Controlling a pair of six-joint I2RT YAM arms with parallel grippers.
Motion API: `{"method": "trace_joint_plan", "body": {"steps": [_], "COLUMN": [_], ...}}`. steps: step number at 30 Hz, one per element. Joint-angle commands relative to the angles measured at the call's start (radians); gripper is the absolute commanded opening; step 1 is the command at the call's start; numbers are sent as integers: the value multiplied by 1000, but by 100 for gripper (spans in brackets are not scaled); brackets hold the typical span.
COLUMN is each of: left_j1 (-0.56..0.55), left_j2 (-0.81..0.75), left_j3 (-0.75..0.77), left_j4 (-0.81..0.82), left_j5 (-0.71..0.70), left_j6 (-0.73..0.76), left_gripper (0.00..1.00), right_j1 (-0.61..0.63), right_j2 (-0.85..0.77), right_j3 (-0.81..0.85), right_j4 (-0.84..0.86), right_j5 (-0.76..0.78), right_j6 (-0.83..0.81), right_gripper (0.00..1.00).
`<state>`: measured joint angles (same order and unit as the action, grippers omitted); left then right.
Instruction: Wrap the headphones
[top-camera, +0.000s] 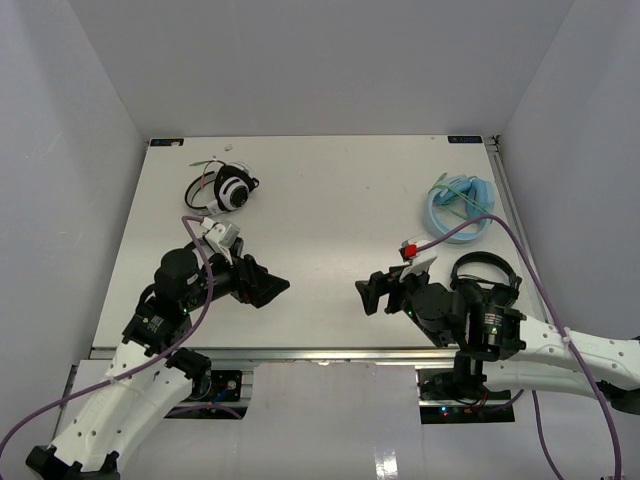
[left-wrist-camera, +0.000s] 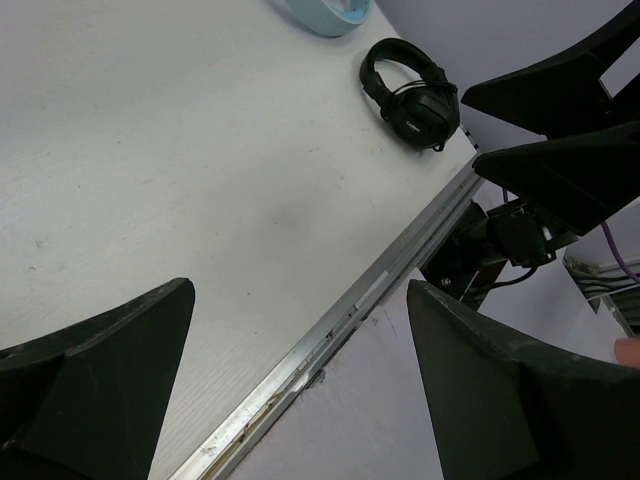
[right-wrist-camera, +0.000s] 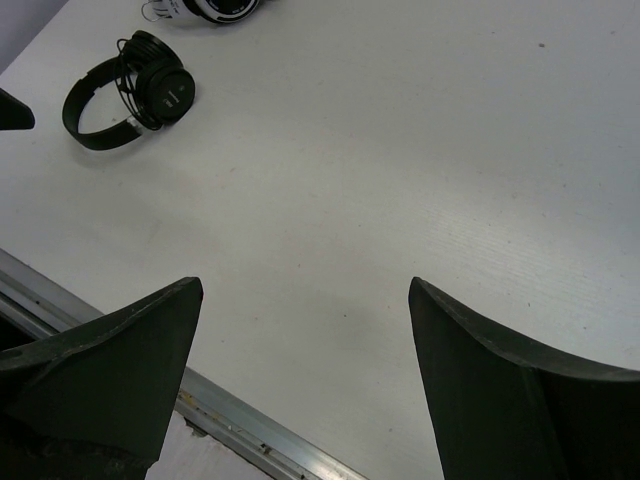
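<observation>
Currently the headphones (right-wrist-camera: 162, 92) lie flat on the table (top-camera: 330, 200) at its near-left part, close to the front rail. They sit on the left arm's side, and only my right wrist camera shows them. From above I can't find them, and I take it the left arm covers them. The thin headband curves out to one side of the round earcups. Thin black strands of cable cross the cups, and I see no long tail trailing over the table. I judge the cable to be gathered on the pair. How snugly it sits is too small to tell.

Neither arm holds anything. The right gripper (right-wrist-camera: 305, 285) hangs high over bare table well apart from the pair, its fingers (right-wrist-camera: 120, 360) spread wide with only tabletop between them. The left gripper (left-wrist-camera: 300, 290) is just as wide and equally empty, facing the right one across the middle. I read that posture as both arms standing off so the cameras get a clean look, and I'd check the wrap before touching it.

Further out, the other black pair (left-wrist-camera: 425, 110) rests at the near-right edge beside the right arm, showing no loose cable. Beyond it is a pale blue pair (top-camera: 462, 190) with a green lead. A white-and-black pair (top-camera: 232, 190) sits toward the far left.

As for containers, I see none, no box, tray or bin. Every pair rests straight on the table.
</observation>
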<state>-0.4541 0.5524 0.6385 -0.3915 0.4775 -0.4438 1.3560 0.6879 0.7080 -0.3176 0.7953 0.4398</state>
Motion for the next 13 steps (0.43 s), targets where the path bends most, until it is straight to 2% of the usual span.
{"method": "trace_joint_plan", "body": {"steps": [1,13], "left_j1": [-5,-49], "left_j2": [-16,-19], "left_j3": [-23,-33], "left_j4": [43,51], "left_j5": [66,88], "left_j6": [12,8], "left_gripper": [98,98], "right_j1": [-1,0], "right_j2": [-15,-12], "right_j3": [-7,-12], "right_j4": [36,40], "right_j5": [63,67], "right_j6": [24,23], "right_gripper": [90,90]}}
